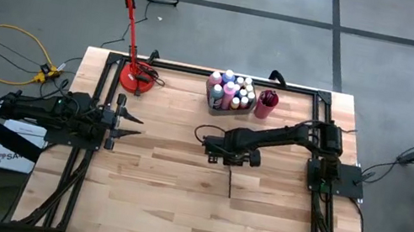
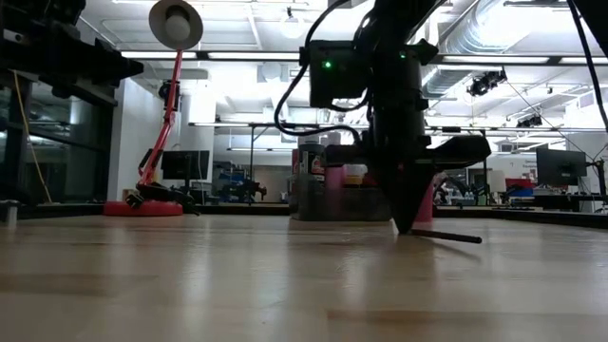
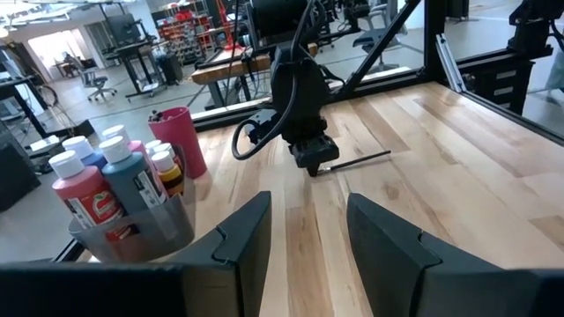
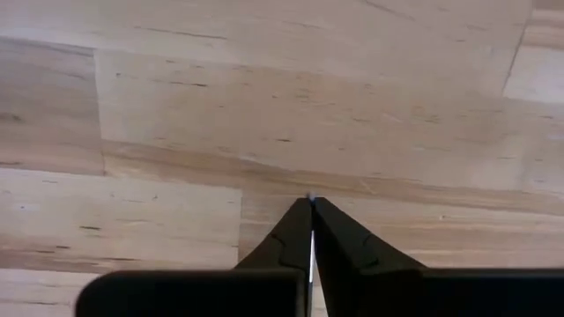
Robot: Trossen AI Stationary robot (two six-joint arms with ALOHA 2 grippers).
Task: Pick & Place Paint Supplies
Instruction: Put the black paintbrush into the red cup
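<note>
Worktop (image 1: 174,204): pale wood planks, visible grain, black frame round edges; grey concrete floor around, open workshop w/ benches behind. Red desk lamp (image 1: 133,76) at rear left corner.

Your right hand (image 1: 232,160) is down at worktop near centre, fingers (image 4: 295,238) pressed fully together, pinching one end of a thin dark paintbrush (image 1: 230,180); only a sliver shows between tips in right wrist view. Brush lies on the wood, running out from under the hand toward front edge.

Paint bottles (image 1: 230,91) stand packed in grey bin (image 3: 132,231) at rear, red cup (image 1: 266,104) just beside.

Your left hand (image 1: 130,125) hovers at left side, partly open, holding nothing.
</note>
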